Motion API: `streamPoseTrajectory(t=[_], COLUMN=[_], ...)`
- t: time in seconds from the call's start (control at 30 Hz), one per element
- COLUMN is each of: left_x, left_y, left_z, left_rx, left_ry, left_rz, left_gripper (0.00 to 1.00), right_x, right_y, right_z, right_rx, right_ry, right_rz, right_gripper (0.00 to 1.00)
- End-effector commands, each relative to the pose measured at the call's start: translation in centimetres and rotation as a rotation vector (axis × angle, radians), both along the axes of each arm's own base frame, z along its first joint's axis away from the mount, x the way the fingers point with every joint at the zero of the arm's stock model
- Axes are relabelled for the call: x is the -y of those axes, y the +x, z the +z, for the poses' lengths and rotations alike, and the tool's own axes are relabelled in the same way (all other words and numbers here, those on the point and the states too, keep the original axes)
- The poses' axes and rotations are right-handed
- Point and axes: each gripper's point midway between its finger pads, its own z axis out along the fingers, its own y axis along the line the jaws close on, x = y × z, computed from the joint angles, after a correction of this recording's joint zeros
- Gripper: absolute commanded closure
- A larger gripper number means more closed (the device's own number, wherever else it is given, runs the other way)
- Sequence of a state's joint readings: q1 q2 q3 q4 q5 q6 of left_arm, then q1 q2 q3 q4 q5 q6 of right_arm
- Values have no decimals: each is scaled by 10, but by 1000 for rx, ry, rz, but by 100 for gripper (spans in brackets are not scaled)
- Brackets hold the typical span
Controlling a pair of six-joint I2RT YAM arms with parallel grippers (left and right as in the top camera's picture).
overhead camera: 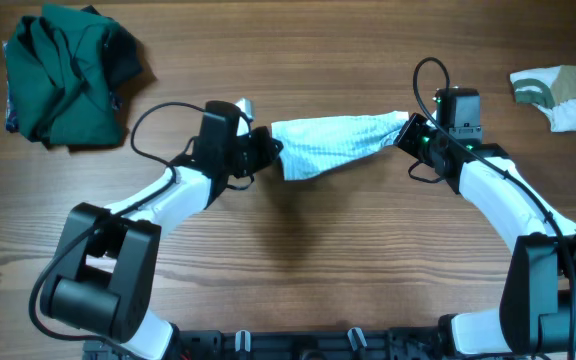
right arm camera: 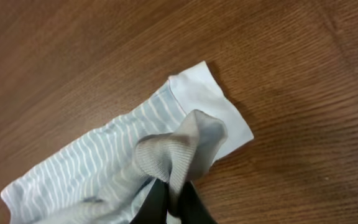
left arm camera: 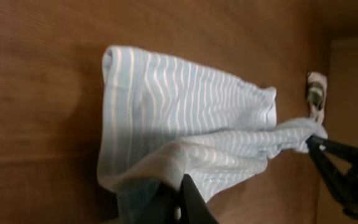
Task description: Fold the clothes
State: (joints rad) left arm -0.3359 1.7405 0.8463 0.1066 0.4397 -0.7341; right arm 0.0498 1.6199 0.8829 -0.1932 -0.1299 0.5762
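Observation:
The small pale blue-and-white striped garment (overhead camera: 330,146) hangs stretched between my two grippers above the middle of the table. My left gripper (overhead camera: 268,150) is shut on its left end, seen in the left wrist view (left arm camera: 180,198) pinching a fold of the striped garment (left arm camera: 185,118). My right gripper (overhead camera: 408,132) is shut on its right end; the right wrist view shows its fingers (right arm camera: 174,202) clamped on a bunched ribbed edge of the striped garment (right arm camera: 123,155). The dark green garment (overhead camera: 68,72) lies crumpled at the far left. The white-and-olive piece (overhead camera: 556,96) lies at the far right.
The wooden table (overhead camera: 298,260) lies under everything. A small white part (overhead camera: 244,106) sits on my left gripper. Black cables loop over both arms.

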Motion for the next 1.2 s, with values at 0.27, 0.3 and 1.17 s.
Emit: streamPoseTrajectory(t=[0.27,0.3,1.17], left_x=[0,1,-27], left_y=[33,35,64], left_z=[34,36,41], left_rx=[230,241,349], left_ry=[-29,-32,123], left_rz=[-26,-26,182], left_gripper=[96,96,84], right_x=[-2,-2,-1], right_y=[9,10,21], right_z=[2,2,-31], right_rx=[35,36,11], right_ry=[20,20,29], right_rz=[-20,-20,-44], right_gripper=[96,96,96])
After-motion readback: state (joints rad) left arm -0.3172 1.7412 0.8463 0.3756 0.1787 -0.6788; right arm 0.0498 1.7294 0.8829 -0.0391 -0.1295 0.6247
